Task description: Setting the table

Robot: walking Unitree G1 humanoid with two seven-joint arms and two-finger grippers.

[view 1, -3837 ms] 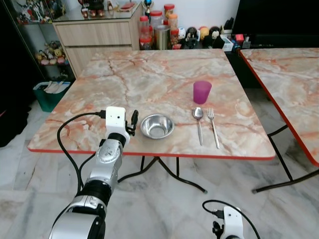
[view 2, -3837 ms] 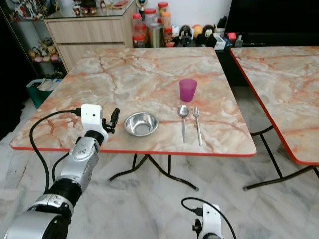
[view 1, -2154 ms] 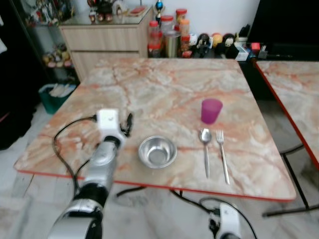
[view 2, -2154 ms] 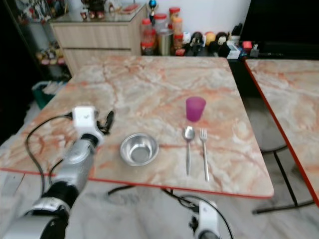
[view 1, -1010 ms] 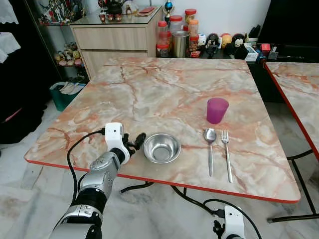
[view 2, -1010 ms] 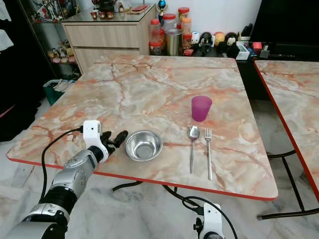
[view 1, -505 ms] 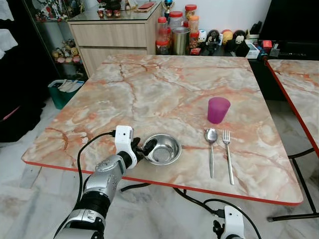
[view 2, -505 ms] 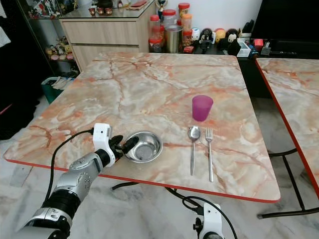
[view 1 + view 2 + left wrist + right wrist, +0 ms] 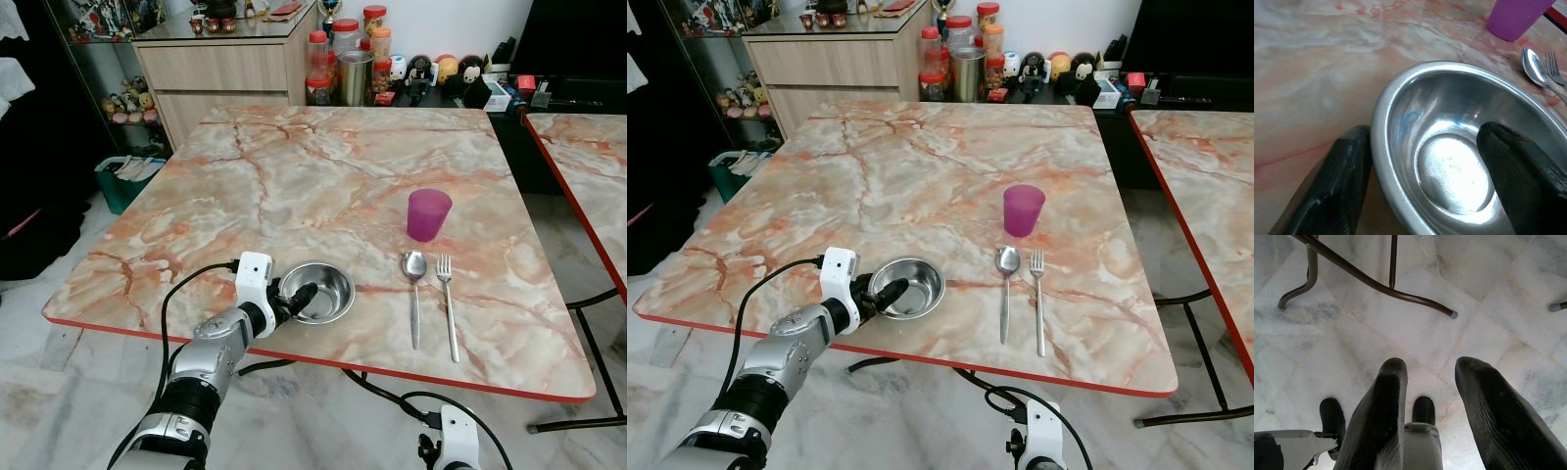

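Left pincer (image 9: pixel 294 300) parted wide, straddling the steel bowl's (image 9: pixel 328 290) left rim — one finger (image 9: pixel 1518 181) inside, one outside — on the desk (image 9: pixel 294 176).

The left arm (image 9: pixel 201 367) is silver, jointed metal with a black band, a white camera box (image 9: pixel 255 269) at the wrist and a looping black cable (image 9: pixel 171 299). Its fingers (image 9: pixel 1342 181) are black and finely ribbed. Below the table edge (image 9: pixel 323 357), the right wrist's white box (image 9: pixel 454 443) trails another black cable.

Jars (image 9: pixel 345 54) and what look like figurines (image 9: pixel 436 71) crowd beyond the table's far edge.
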